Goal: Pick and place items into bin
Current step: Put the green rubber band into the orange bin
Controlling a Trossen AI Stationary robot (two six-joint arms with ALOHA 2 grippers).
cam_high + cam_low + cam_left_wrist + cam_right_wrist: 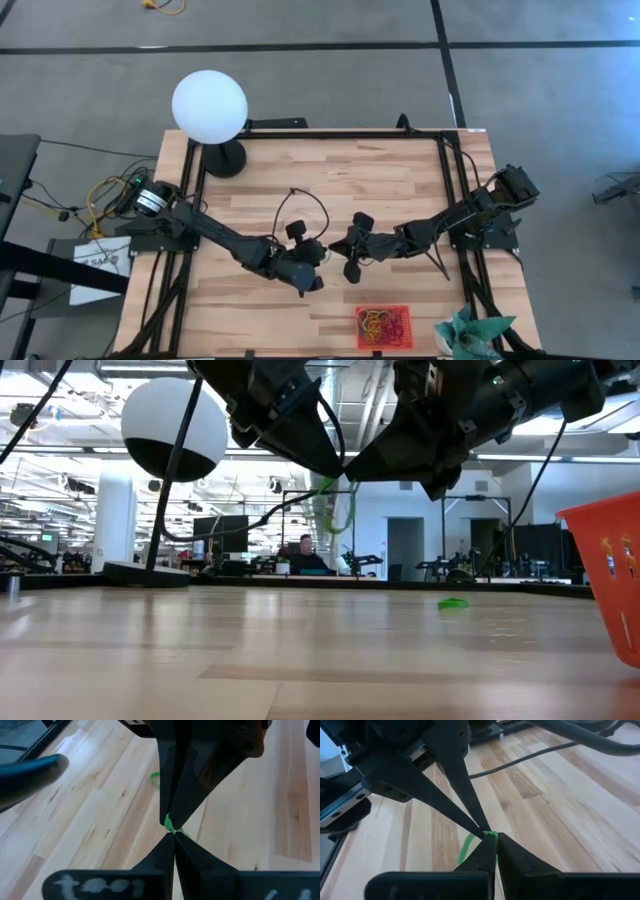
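Observation:
A green rubber band (pixel 338 500) hangs in the air above the table's middle, between my two grippers, which meet tip to tip. My left gripper (pixel 325 258) (pixel 173 836) comes from the left and my right gripper (pixel 345 250) (pixel 492 839) from the right; both are shut on this band. A second green band (pixel 452 602) lies flat on the wood farther back. The red-orange bin (pixel 359 328) (pixel 610 580) stands near the table's near edge, with several coloured bands (pixel 380 325) inside. My left gripper pinches the green band's upper part (pixel 169 824) between its two fingertips, slanting down from the table's left. The band is lifted clear of the table. My right gripper pinches the same band at its top (pixel 490 835) with its fingertips, coming from the table's right, right against the left gripper's tips. The rest of the band (pixel 466 849) hangs slack below the fingers, clear of the wood.
A white globe lamp (pixel 209 106) on a black base (pixel 225 158) stands at the far left corner. A black cable loop (pixel 305 200) arches over the left arm. A teal-green cloth (pixel 470 335) lies at the near right corner. Bare wood lies under the grippers.

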